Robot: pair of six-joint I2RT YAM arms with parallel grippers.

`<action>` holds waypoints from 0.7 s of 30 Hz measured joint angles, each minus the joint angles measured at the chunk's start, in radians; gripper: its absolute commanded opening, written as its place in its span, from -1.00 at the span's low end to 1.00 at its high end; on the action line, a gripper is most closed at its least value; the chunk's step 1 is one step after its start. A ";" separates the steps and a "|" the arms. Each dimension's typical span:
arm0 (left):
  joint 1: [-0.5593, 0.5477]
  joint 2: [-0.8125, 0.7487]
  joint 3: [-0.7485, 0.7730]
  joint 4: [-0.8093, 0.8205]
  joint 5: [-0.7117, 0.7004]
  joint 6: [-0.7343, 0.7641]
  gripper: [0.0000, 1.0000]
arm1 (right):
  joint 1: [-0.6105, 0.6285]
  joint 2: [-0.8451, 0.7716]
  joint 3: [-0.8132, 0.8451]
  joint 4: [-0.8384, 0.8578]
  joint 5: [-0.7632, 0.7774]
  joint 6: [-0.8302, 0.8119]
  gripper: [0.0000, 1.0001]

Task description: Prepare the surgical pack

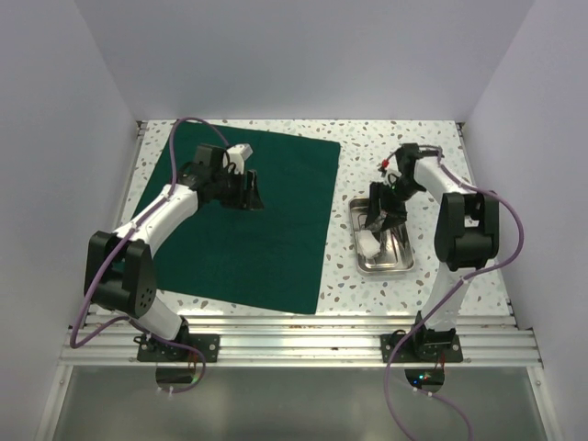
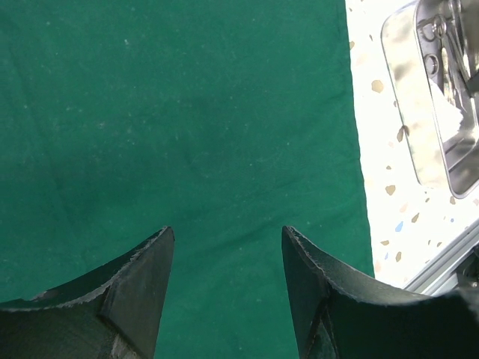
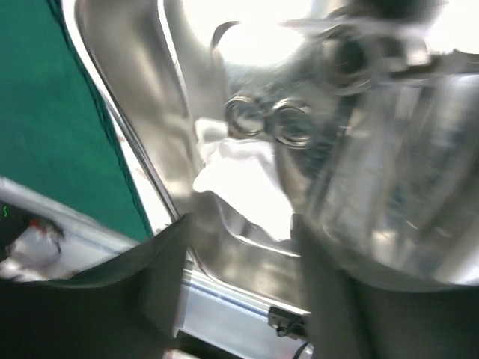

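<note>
**Top view.** The left gripper (image 1: 250, 195) hangs over the green cloth (image 1: 276, 248), which lies flat and unfolded on the speckled table (image 1: 367, 147). Its fingers stand apart with nothing between them.

**Left wrist view.** The two dark fingers (image 2: 142, 288) frame bare cloth, which spreads beneath and ahead of them. The tips do not touch the fabric. The steel tray (image 2: 423, 112) sits off to the right of this gripper, past the cloth's edge, on bare table and apart from the cloth.

**Right arm.** The right gripper (image 1: 381, 225) is lowered into the tray, its fingers also apart and clamped on nothing.

**Right wrist view.** White gauze (image 3: 239, 179) lies on the tray floor just ahead of the gap between the fingers. The ring handles of the scissors (image 3: 271, 120) lie further ahead, beside the gauze. The view is blurred, so contact between fingers and tray cannot be judged. The cloth's edge runs to the left of this gripper, and a metal rail (image 3: 224, 299) passes beneath it.
</note>
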 measured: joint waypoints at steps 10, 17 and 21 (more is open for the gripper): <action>0.005 0.000 0.000 -0.004 -0.024 -0.001 0.26 | -0.011 -0.013 0.187 -0.099 0.445 0.042 0.44; 0.005 -0.015 -0.003 -0.013 -0.047 -0.011 0.27 | -0.026 0.103 0.185 -0.074 0.528 0.026 0.01; 0.009 -0.055 -0.026 -0.021 -0.055 -0.018 0.27 | -0.037 0.173 0.185 -0.058 0.515 0.017 -0.26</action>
